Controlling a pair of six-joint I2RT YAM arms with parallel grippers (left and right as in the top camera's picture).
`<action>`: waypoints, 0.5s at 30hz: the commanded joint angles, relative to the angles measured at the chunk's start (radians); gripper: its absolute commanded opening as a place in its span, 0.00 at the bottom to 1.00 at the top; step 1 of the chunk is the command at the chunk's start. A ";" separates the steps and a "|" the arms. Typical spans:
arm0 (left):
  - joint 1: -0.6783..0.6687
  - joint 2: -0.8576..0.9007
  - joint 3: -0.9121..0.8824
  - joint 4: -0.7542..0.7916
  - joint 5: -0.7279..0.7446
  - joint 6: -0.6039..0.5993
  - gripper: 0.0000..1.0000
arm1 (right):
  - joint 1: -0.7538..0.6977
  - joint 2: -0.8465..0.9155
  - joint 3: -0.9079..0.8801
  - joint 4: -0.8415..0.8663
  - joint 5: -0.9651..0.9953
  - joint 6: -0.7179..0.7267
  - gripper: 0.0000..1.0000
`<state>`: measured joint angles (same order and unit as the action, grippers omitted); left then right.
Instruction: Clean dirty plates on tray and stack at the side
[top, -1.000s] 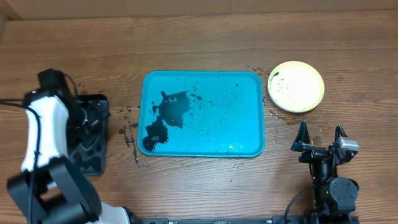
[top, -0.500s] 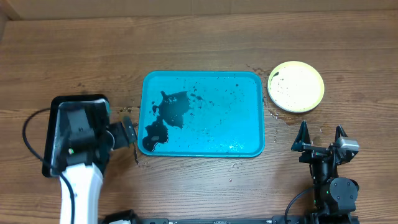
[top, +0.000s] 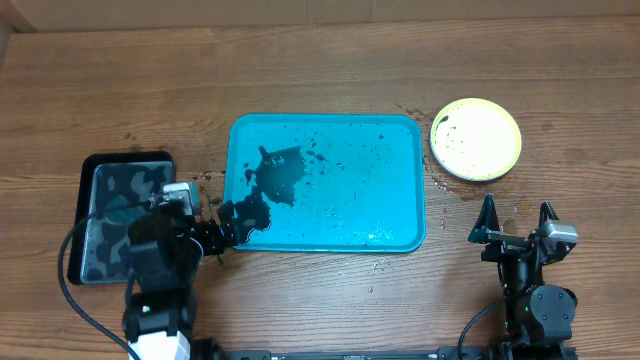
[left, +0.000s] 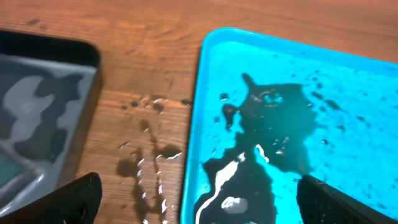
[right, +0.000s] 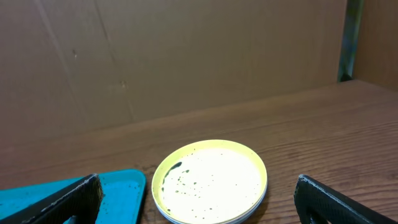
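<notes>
The turquoise tray (top: 370, 200) lies mid-table, with no plate on it, only a dark puddle (top: 272, 180) and specks. It also shows in the left wrist view (left: 348, 124) and the right wrist view (right: 118, 186). A yellow-green plate (top: 476, 139) with dark specks sits on the wood right of the tray's far corner. In the right wrist view (right: 210, 180) a pale rim shows under it. My left gripper (top: 224, 226) (left: 199, 208) is open and empty at the tray's front left edge. My right gripper (top: 515, 222) (right: 199, 205) is open and empty, in front of the plate.
A black tray (top: 85, 195) with grey mottled contents lies at the left, also in the left wrist view (left: 37, 106). Water drops (left: 152, 162) and dark splashes mark the wood between it and the turquoise tray. A cardboard wall (right: 186, 56) stands behind the table.
My left arm has swung from over the black tray toward the turquoise tray's front left edge, uncovering the black tray. The right arm and the plate have not moved.
</notes>
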<state>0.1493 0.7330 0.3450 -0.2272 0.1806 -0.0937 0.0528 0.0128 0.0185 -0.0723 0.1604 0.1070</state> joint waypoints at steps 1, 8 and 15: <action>-0.023 -0.066 -0.068 0.048 0.059 0.066 1.00 | -0.004 -0.010 -0.011 0.004 -0.005 -0.003 1.00; -0.058 -0.180 -0.149 0.128 0.040 0.072 1.00 | -0.004 -0.010 -0.011 0.004 -0.005 -0.003 1.00; -0.060 -0.290 -0.259 0.211 0.038 0.060 1.00 | -0.004 -0.010 -0.011 0.004 -0.005 -0.003 1.00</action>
<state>0.0975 0.4889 0.1406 -0.0433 0.2100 -0.0479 0.0528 0.0128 0.0185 -0.0723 0.1600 0.1078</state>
